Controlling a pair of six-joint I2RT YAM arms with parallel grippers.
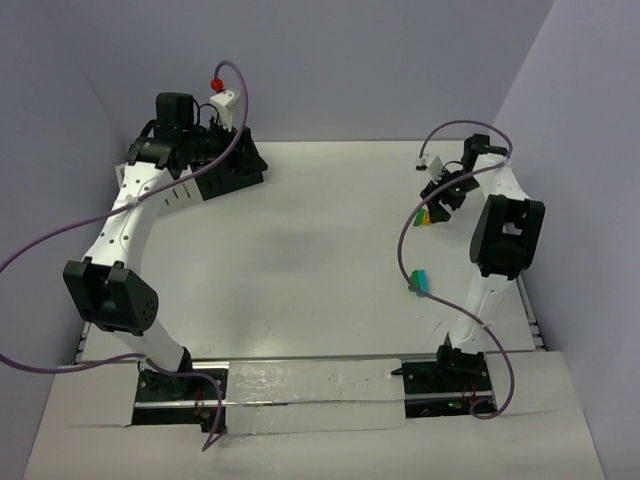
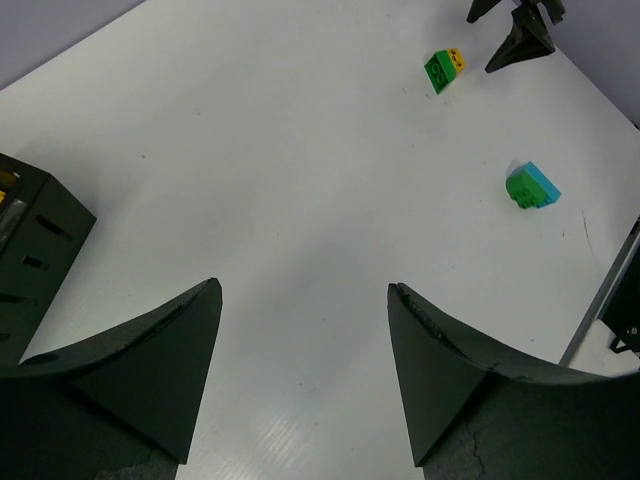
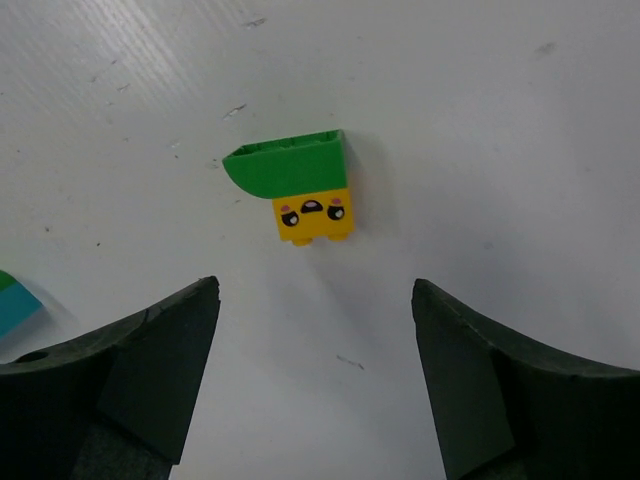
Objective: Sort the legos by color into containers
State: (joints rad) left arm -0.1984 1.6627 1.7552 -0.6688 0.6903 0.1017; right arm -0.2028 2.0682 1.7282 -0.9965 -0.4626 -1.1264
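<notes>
The left arm (image 1: 128, 215) and right arm (image 1: 485, 300) are built alike, with smooth white links broken up by chunky black joint housings (image 1: 110, 295). Each stands on a black base plate (image 1: 175, 388). A purple cable (image 1: 40, 245) trails in loose loops along each arm, and the left one carries a small red bead (image 1: 216, 84). The left gripper (image 2: 303, 286) and right gripper (image 3: 315, 284) end in matte black, wedge-shaped fingers (image 2: 150, 370) with a slightly rough surface.

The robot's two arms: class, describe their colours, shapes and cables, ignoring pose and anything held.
Both the left arm and right arm have white links joined by bulky black joint housings. A purple cable loops loosely along each. The left gripper and right gripper carry matt black, wedge-shaped fingers tapering to points.
</notes>
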